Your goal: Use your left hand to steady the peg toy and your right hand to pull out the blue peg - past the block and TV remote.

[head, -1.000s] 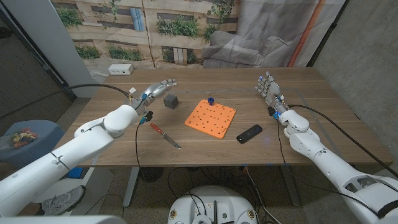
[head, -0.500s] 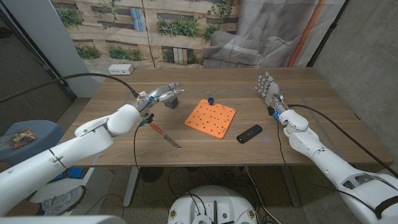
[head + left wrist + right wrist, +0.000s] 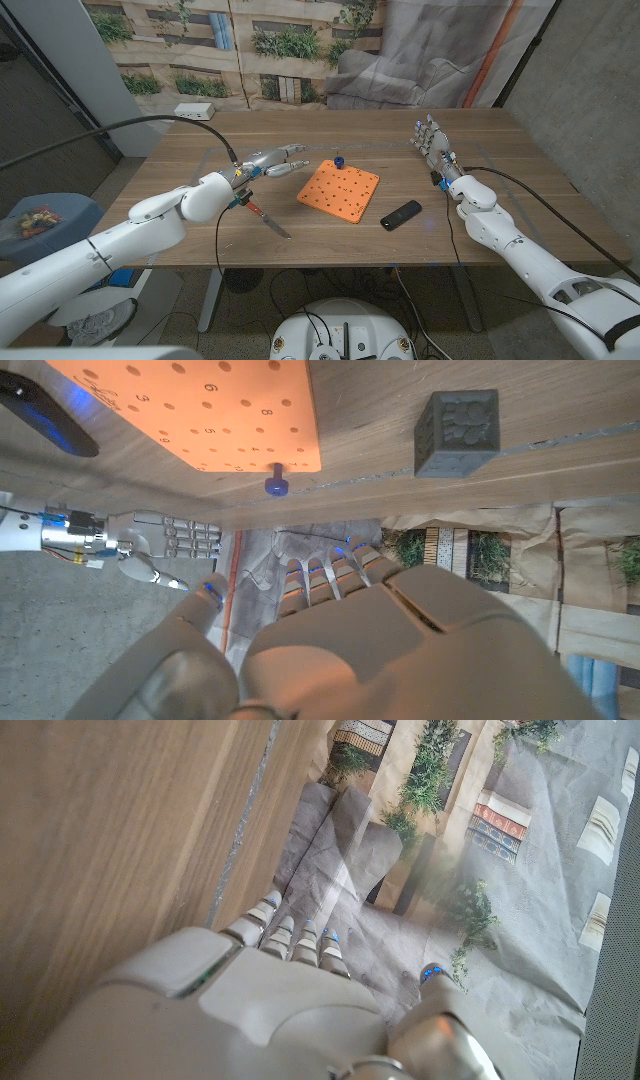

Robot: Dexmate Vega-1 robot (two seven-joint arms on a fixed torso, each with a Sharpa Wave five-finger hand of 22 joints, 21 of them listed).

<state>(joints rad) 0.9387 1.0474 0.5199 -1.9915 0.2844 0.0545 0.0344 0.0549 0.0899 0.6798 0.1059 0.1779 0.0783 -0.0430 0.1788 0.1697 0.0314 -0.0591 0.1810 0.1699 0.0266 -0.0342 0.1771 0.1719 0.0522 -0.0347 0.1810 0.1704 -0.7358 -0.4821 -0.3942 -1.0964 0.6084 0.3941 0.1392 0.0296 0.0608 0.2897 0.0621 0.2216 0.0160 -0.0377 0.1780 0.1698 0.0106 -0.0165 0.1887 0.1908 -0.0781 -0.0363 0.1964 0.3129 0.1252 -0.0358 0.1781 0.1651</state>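
Looking down from the head camera, I see a wooden table [image 3: 350, 225] with an orange square peg toy [image 3: 339, 189] lying near its middle, its top dotted with small holes. A single blue peg [image 3: 339, 160] stands upright in the board's far corner. In my left wrist view the same peg [image 3: 275, 484] sits right at the edge of the orange board [image 3: 200, 410], whose holes carry printed numbers.

My left hand [image 3: 281, 160] reaches in over the table from the left, fingers extended and apart, holding nothing, just beside the board's far left edge without touching it. The dark grey block [image 3: 457, 433] shows in my left wrist view, resting on the table beside the board; in the head view my left hand covers it.

My right hand [image 3: 431, 139] is raised at the right side of the table, fingers straight and spread, gripping nothing, well apart from the peg toy. The left wrist view also catches it [image 3: 150, 545] beyond the table's edge.

A black TV remote [image 3: 400, 214] lies on the table near the board's right corner, between the board and my right arm. A knife with a red handle [image 3: 264, 217] lies on the table to the left of the board, below my left forearm. A white box [image 3: 193, 111] sits at the far left corner.
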